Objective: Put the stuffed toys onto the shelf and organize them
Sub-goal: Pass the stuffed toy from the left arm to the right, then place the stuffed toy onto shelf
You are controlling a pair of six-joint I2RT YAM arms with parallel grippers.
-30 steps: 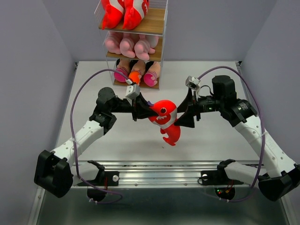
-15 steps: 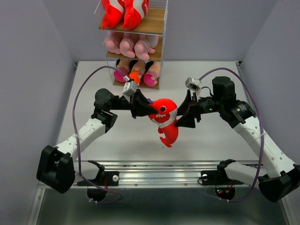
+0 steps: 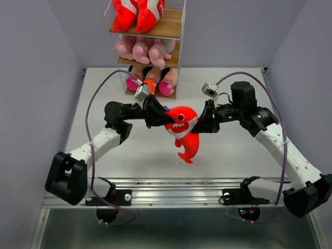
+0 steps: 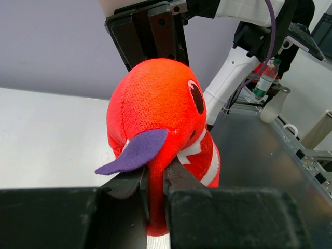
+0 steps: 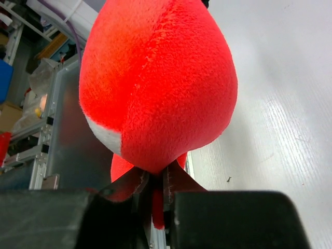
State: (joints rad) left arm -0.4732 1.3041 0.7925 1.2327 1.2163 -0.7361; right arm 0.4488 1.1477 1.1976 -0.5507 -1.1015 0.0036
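A red shark [image 3: 184, 132] with a white belly and a purple fin hangs in the air over the table, pinched from both sides. My left gripper [image 3: 167, 118] is shut on a fold of red plush under the purple fin [image 4: 135, 151]. My right gripper [image 3: 198, 124] is shut on a thin flap at the shark's opposite side [image 5: 161, 83]. The shelf [image 3: 174, 23] stands at the back. It carries two red sharks [image 3: 137, 13] on the top board, pink animals [image 3: 142, 50] on the middle board and dolls [image 3: 150, 80] on the bottom board.
The white table [image 3: 233, 155] lies under the held shark. Grey walls close in left and right. A metal rail [image 3: 176, 187] with the arm bases runs along the near edge. Purple cables [image 3: 98, 93] loop above both arms.
My right gripper has closed from wide open onto the shark's side. The shark and my left gripper have shifted slightly up and toward the shelf; the left grip is unchanged.
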